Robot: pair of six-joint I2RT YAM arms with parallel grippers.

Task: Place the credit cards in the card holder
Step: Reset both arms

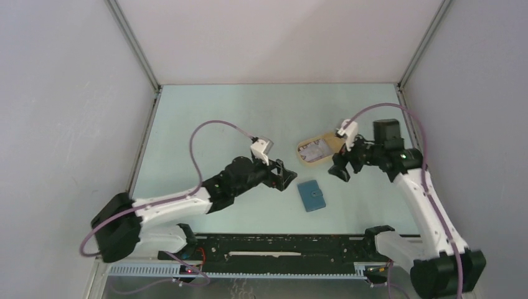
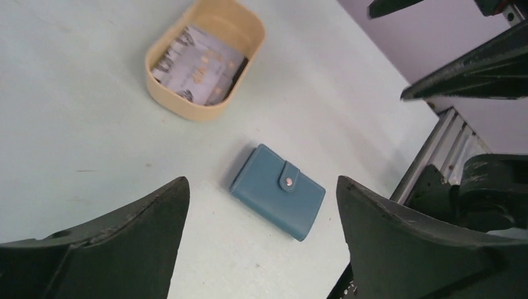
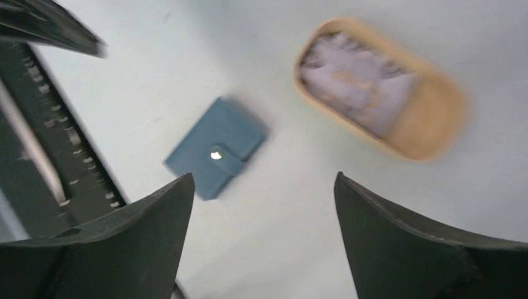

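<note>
Teal card holder (image 2: 278,190) lies flat, snapped shut; left tool (image 1: 287,177) and right tool (image 1: 339,172) gape empty.

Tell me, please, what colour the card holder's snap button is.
The snap button is pale, whitish; clearest in the left wrist view.
</note>
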